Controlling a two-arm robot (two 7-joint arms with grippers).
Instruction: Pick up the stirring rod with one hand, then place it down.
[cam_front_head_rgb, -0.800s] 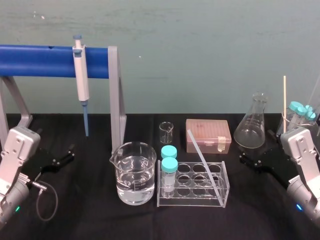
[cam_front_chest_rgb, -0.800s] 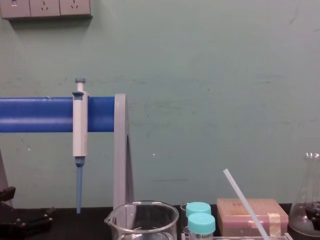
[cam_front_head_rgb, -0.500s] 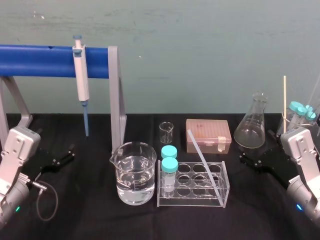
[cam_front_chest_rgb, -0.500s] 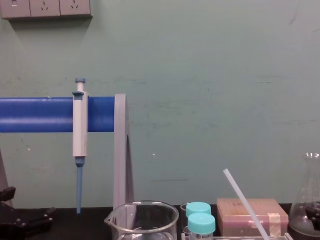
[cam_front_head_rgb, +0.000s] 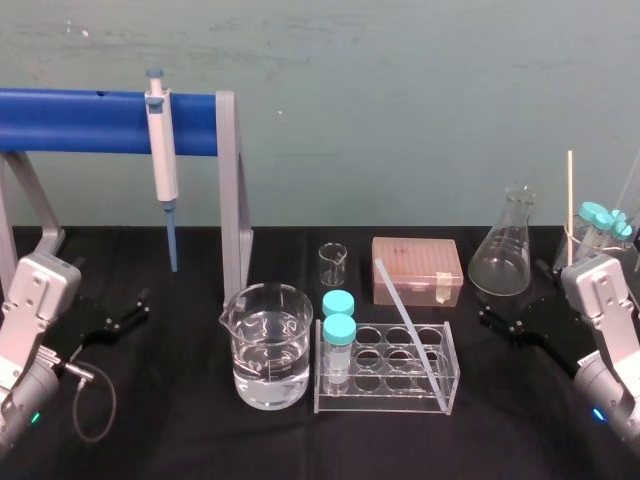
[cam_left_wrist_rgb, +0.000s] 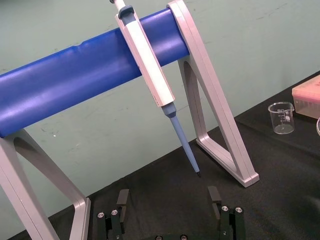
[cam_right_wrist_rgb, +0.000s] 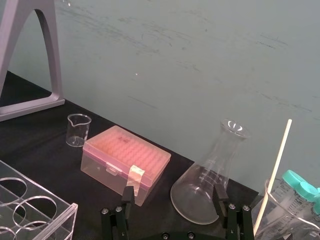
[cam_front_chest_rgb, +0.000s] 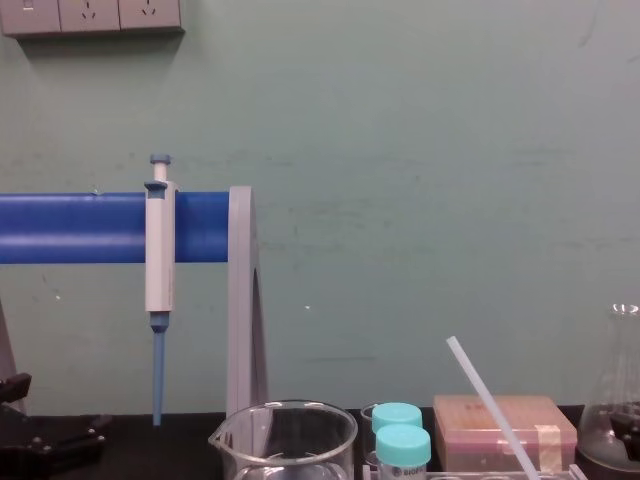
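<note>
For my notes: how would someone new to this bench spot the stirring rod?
Find the clear tube rack at the front centre of the black table, right of the water beaker. The stirring rod is the translucent white stick leaning diagonally across it, unlike the upright teal-capped tubes beside it.

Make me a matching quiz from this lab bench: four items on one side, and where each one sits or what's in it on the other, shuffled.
1 stirring rod
2 pipette
3 large beaker
4 pink box

A hangs on the blue bar
B holds clear liquid
C leans in the clear rack
D sits behind the rack, lid shut

Pairs: 1-C, 2-A, 3-B, 4-D.
</note>
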